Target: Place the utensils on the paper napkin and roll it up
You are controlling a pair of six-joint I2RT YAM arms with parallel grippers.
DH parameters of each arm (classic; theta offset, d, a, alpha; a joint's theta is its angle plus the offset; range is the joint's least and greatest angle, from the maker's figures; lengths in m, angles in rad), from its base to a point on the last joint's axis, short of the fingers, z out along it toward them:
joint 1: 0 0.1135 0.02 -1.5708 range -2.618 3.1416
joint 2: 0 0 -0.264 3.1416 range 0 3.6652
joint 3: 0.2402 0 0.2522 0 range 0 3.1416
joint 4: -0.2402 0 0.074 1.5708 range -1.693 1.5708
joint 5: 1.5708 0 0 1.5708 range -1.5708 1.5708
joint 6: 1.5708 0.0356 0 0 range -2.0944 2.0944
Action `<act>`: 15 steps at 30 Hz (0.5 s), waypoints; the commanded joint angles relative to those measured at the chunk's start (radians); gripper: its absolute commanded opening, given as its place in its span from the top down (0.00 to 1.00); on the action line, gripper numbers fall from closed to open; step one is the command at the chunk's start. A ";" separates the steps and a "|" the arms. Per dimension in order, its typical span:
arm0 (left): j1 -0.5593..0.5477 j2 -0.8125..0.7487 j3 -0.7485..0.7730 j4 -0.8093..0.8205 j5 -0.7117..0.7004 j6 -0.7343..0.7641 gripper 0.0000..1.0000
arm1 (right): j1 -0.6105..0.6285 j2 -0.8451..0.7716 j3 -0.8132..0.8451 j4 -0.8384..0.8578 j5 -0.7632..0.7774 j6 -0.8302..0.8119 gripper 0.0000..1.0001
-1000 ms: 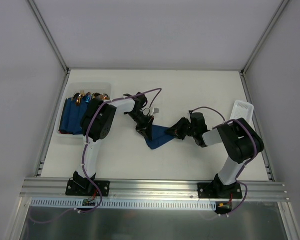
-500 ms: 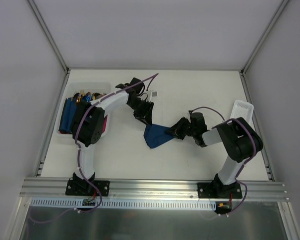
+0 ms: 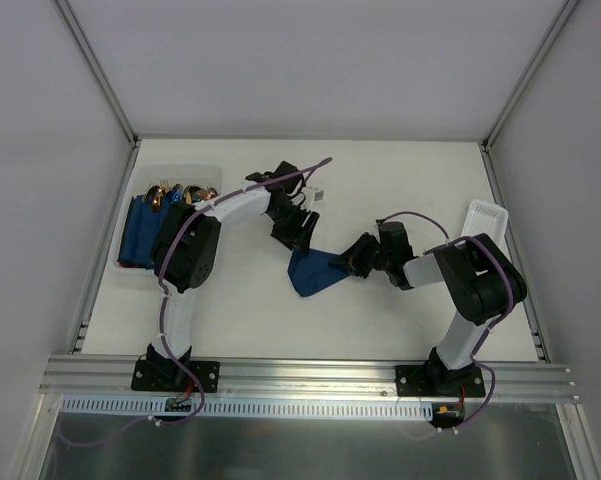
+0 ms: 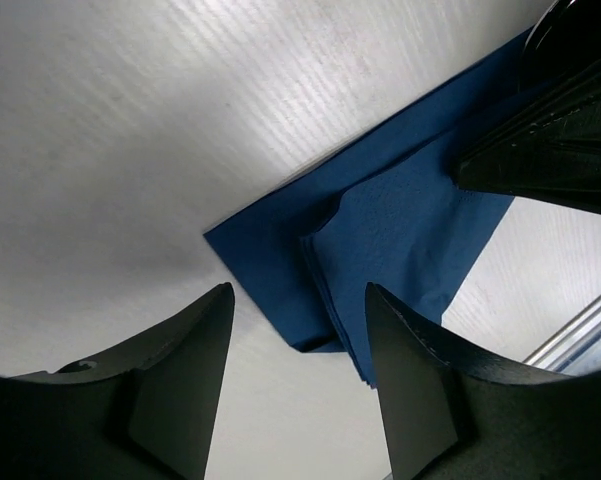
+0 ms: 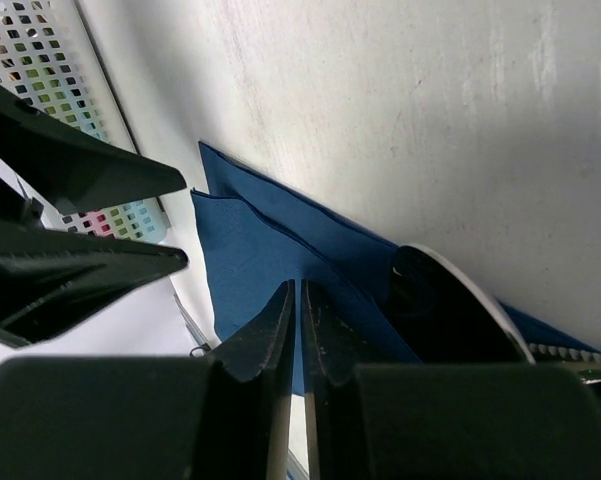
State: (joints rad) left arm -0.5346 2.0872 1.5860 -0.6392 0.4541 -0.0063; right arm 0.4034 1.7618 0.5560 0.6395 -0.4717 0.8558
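The paper napkin [image 3: 315, 272] is a dark navy sheet lying mid-table, its top layer [image 4: 410, 230] folded up off the layer beneath. My left gripper [image 3: 300, 235] hovers just over its far left corner, open, with nothing between the fingers [image 4: 298, 300]. My right gripper [image 3: 342, 266] sits at the napkin's right corner, and its jaws [image 5: 298, 285] are pressed together on the raised blue layer [image 5: 250, 250]. The utensils are in view at the left.
At the left stands a clear bin [image 3: 130, 270] holding dark blue bundles with copper-gold tips [image 3: 165, 195]. A white perforated tray [image 3: 483, 215] lies by the right edge. The left gripper's fingers [image 5: 80, 170] stand close to the left of the right one.
The left gripper has opened, let go of the napkin's left corner and pulled back a little. The right gripper has stayed at the right corner.
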 commanded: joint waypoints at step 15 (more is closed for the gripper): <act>-0.073 0.048 -0.023 0.059 -0.334 -0.014 0.50 | 0.000 0.024 0.009 -0.207 0.068 -0.095 0.91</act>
State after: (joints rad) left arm -0.6075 2.1078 1.5742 -0.5968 0.1970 -0.0204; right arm 0.4034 1.7615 0.5785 0.5747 -0.4641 0.8234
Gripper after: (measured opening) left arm 0.496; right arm 0.089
